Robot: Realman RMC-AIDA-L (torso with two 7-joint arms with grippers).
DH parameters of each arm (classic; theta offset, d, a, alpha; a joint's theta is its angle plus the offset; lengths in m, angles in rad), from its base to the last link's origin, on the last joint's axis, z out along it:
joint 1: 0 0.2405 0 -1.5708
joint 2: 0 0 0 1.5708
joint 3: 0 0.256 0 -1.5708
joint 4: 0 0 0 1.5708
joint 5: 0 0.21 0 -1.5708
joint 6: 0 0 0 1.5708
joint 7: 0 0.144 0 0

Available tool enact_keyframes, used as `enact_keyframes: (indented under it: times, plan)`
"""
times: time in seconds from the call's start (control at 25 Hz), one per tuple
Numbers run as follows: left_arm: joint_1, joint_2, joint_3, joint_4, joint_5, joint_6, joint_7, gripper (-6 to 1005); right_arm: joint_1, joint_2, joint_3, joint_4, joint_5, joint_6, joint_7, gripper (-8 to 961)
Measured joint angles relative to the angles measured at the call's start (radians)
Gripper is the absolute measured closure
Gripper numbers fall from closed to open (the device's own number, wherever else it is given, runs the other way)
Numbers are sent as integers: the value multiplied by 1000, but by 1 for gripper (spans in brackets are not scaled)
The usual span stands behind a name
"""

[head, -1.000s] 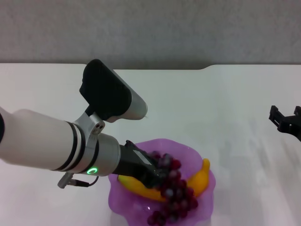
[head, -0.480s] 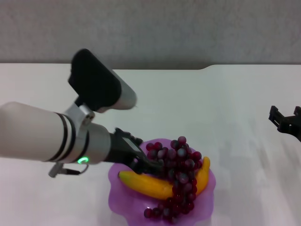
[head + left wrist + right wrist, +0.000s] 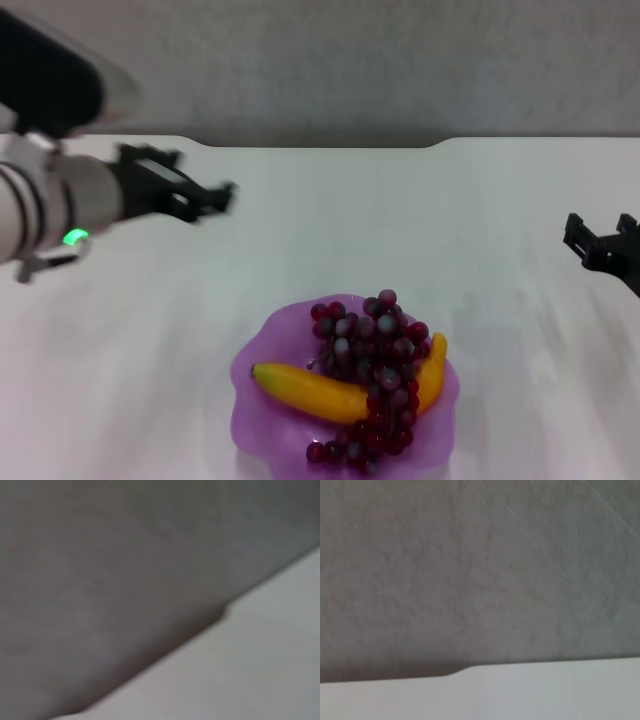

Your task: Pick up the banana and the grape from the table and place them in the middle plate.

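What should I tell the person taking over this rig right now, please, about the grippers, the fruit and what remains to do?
Left gripper: raised over the table's far left, clear of the plate, holding nothing.
Right gripper: at the right edge of the head view, away from the work, holding nothing.
Banana: lying in the middle plate.
Grape: in the same plate, draped across the banana.
Done: both fruits are in the plate.
Left: apparently nothing to place; probably just park the left arm.
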Motion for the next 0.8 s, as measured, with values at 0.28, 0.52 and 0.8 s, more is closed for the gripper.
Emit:
enact_keyframes:
  times: [0.28, 0.52, 0.8]
  plan:
    - [100, -3, -4, 30, 189, 344, 12, 244, 16, 0, 9, -37, 0, -13, 0, 275]
    - [161, -3, 26, 96, 209, 645, 43, 254, 22, 0, 5, -48, 0, -50, 0, 275]
    - [207, 6, 26, 232, 26, 998, -48, 271, 16, 0, 7, -68, 0, -91, 9, 274]
